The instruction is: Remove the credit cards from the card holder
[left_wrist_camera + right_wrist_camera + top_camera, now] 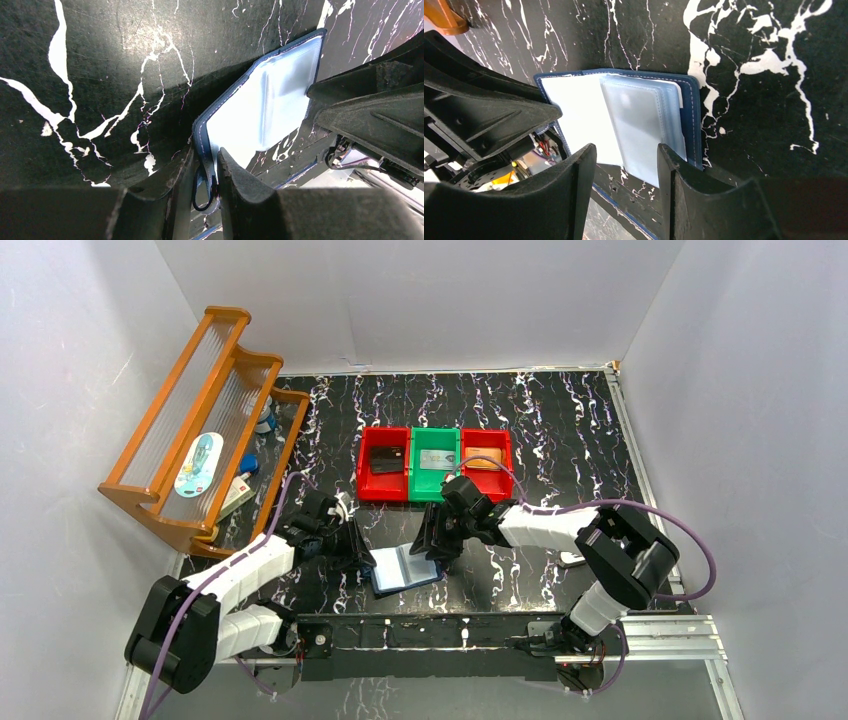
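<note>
While small navy-blue square folding card holder is lying open on black white-veined table near front edge, left gripper is clamping its left cover edge, fingers pressing together on navy rim. Right gripper is hanging over pale clear plastic sleeves, fingers standing apart, gripping nothing. Black rectangular plastic credit card is lying in left red plastic bin, well apart from card holder. Silver-grey card is lying in green plastic bin, orange card in right red plastic bin.

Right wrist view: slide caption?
Open right gripper above the opened card holder, clear sleeves fanned, on black marbled table.
</note>
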You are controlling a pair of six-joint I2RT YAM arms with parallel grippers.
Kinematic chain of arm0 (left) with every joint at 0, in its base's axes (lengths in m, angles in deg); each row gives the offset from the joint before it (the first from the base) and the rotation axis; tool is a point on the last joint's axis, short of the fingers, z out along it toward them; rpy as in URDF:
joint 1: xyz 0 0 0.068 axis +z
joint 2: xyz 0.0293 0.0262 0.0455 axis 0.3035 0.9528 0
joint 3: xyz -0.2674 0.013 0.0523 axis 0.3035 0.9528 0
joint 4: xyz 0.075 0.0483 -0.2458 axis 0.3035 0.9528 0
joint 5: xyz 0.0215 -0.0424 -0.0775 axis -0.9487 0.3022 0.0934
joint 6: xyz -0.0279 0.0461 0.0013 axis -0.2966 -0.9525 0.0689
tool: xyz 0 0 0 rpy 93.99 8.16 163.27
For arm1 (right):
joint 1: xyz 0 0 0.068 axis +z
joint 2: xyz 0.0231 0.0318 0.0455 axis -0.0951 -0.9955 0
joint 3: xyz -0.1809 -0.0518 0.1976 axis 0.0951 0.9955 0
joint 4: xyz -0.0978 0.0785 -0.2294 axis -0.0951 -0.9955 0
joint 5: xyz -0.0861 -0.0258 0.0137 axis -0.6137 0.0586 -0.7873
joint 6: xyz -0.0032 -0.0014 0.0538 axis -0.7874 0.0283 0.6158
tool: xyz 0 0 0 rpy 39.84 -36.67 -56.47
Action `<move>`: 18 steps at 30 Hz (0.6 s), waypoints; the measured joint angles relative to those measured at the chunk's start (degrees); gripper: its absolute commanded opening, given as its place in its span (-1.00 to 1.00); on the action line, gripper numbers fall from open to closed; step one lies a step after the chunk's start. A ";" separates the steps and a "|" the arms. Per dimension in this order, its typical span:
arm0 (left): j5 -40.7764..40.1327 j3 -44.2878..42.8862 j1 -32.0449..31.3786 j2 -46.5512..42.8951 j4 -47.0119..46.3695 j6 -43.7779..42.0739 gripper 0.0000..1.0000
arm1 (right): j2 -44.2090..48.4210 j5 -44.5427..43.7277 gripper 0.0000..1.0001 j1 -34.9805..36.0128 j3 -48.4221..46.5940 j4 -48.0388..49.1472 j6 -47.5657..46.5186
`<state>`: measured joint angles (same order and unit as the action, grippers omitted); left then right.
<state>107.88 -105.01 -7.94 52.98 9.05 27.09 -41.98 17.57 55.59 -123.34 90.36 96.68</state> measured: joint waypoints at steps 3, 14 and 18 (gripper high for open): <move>0.04 -0.02 0.00 0.00 0.00 -0.61 -0.56 | 0.00 -0.46 0.12 0.17 -0.04 -1.01 -0.02; 0.37 -0.33 0.00 0.70 -0.20 -2.12 -0.56 | -0.61 -1.46 0.13 0.79 -1.44 -2.75 -0.63; 0.52 -0.33 0.00 0.96 -0.20 -2.29 -0.55 | -1.07 -2.01 0.16 1.14 -2.49 -3.82 -1.14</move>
<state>108.40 -105.33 -7.94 53.94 8.85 24.80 -43.05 15.56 56.72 -125.83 86.53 95.55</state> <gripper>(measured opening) 0.222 0.568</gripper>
